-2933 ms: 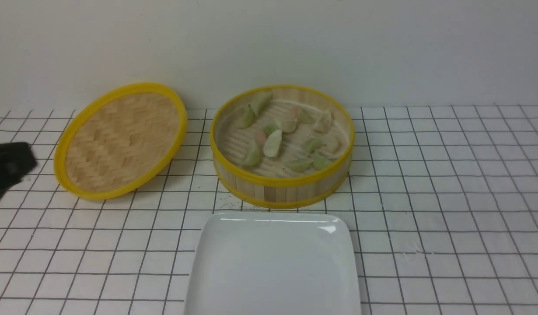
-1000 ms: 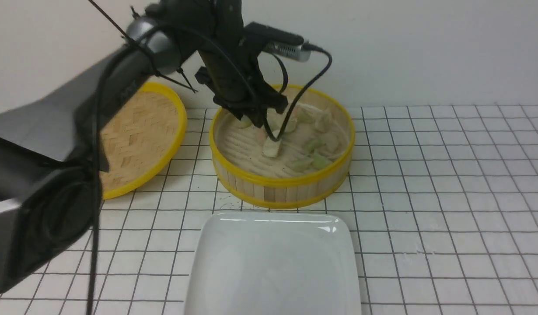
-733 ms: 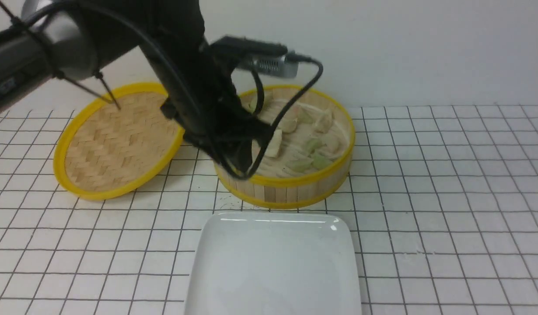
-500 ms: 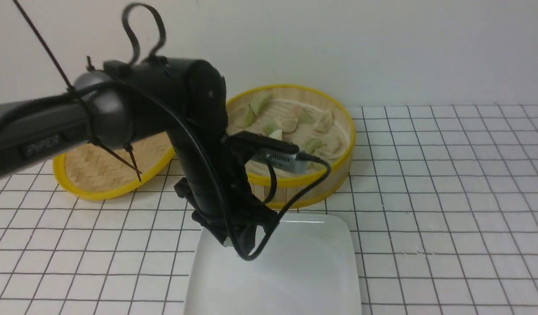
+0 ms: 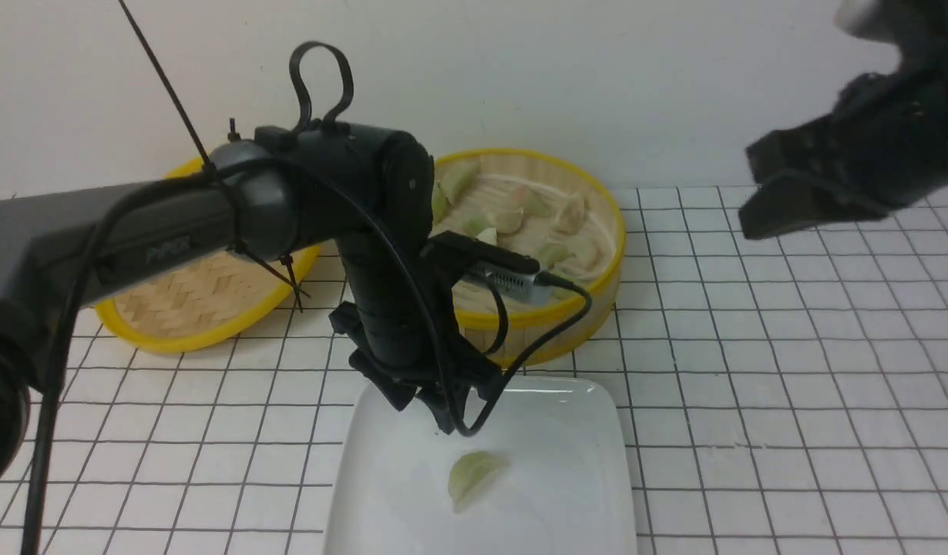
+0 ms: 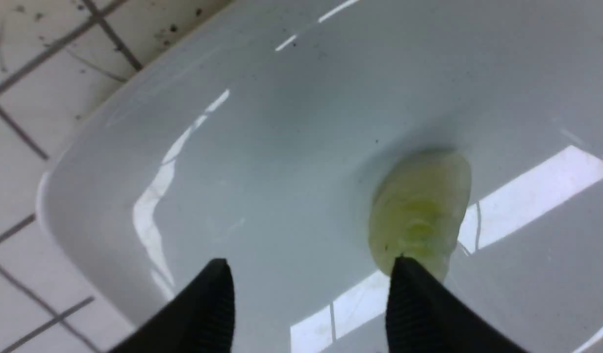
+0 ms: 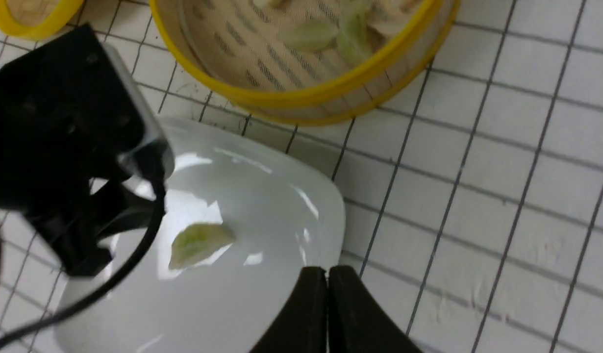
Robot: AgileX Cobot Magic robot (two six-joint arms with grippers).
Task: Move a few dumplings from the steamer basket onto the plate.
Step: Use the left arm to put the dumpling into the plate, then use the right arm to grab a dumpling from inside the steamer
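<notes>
A dumpling (image 5: 474,476) now lies on the plate (image 5: 589,462), dropped by the left gripper (image 5: 421,408), jaws spread above it; the right gripper (image 7: 327,270) hovers pressed together nearby.

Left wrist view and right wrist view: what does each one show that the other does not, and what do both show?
Only left wrist: the left gripper from close by, its fingers plainly apart and empty. Only right wrist: the steamer basket with dumplings inside, and the right gripper, fingers shut together, holding nothing. Both: the white plate, one green dumpling lying on it, and the tiled table.
</notes>
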